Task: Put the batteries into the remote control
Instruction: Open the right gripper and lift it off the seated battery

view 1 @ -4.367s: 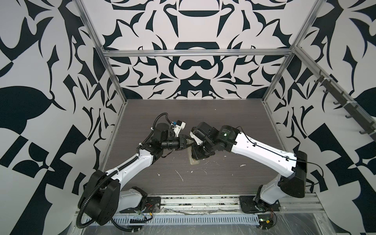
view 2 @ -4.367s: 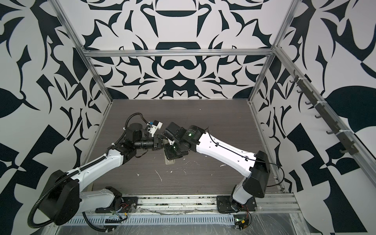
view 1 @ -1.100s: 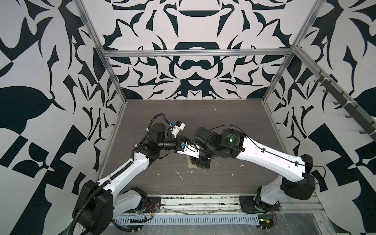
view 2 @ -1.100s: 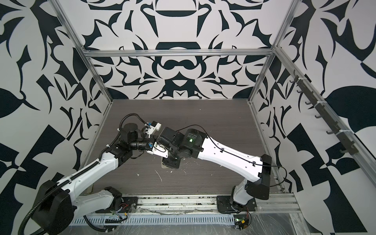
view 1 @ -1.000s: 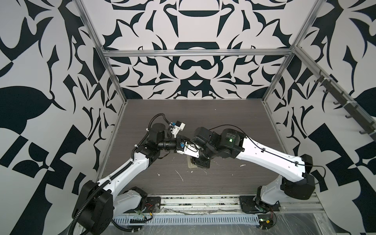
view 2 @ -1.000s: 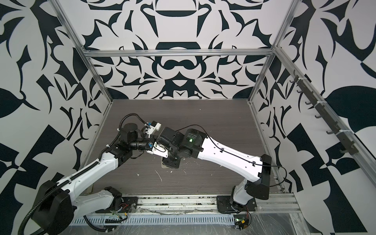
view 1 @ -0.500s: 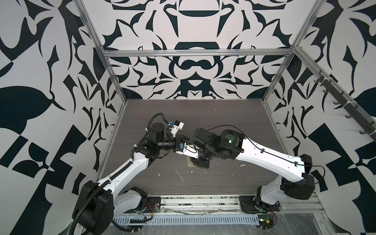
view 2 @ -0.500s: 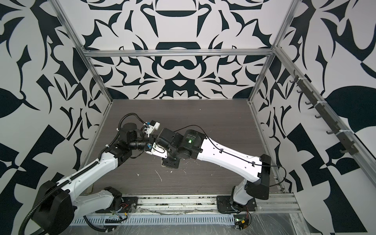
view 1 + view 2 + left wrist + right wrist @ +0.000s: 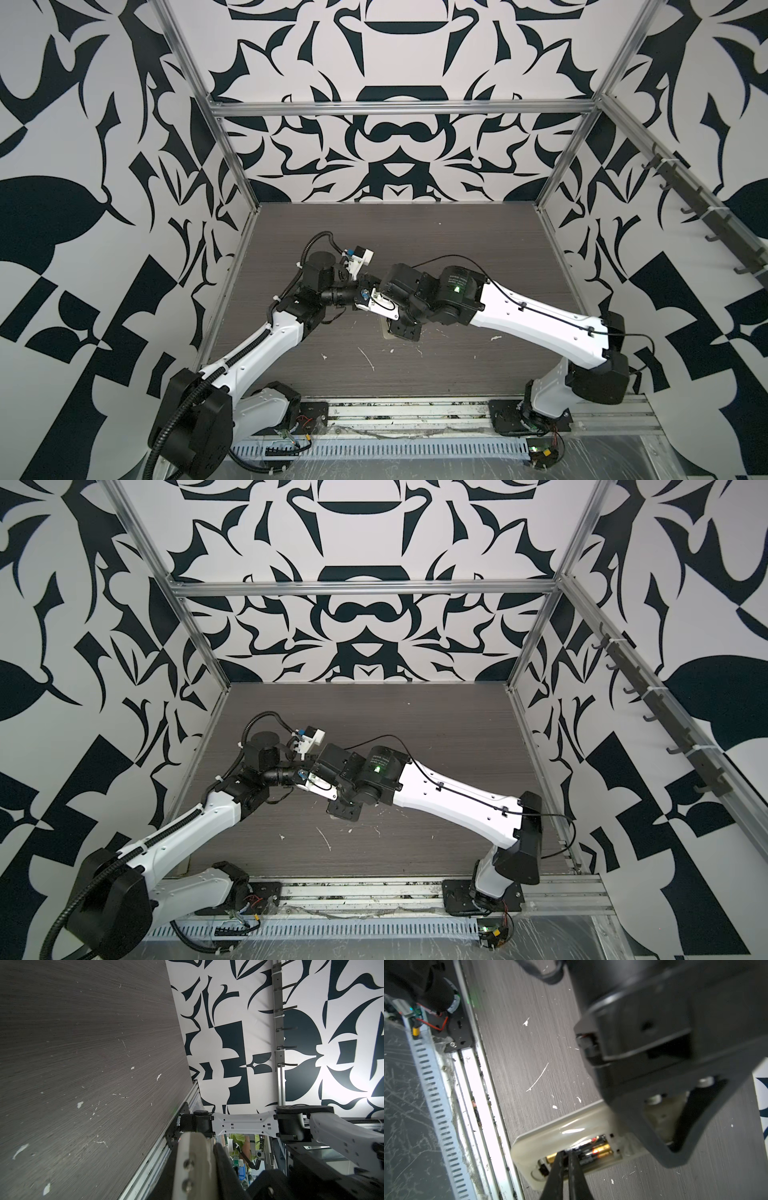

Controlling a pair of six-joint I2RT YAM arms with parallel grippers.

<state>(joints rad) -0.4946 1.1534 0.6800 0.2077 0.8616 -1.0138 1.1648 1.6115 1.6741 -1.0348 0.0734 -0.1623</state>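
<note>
The remote control point(image 9: 560, 1132) is held pale back up above the dark table, showing as a pale sliver point(image 9: 385, 332) in a top view. Two batteries point(image 9: 593, 1152), black with gold bands, sit side by side in its open recess. My right gripper point(image 9: 566, 1154) has its thin black fingers shut, with the tips at one end of the batteries and nothing between them. My left gripper point(image 9: 360, 300) reaches in from the left and is shut on the remote's far end. In the left wrist view the remote's pale body point(image 9: 194, 1167) sits between the dark jaws.
White flecks and scratches point(image 9: 537, 1080) mark the table below the remote. The metal rail and slotted cable duct point(image 9: 436, 1088) run along the front edge close by. The two wrists crowd together over the remote point(image 9: 332, 779).
The right gripper's fingers have closed together at the recess. The left arm has stayed almost still over the last second while the right has shifted a little; since the earliest frames the right arm has moved left over the remote.
</note>
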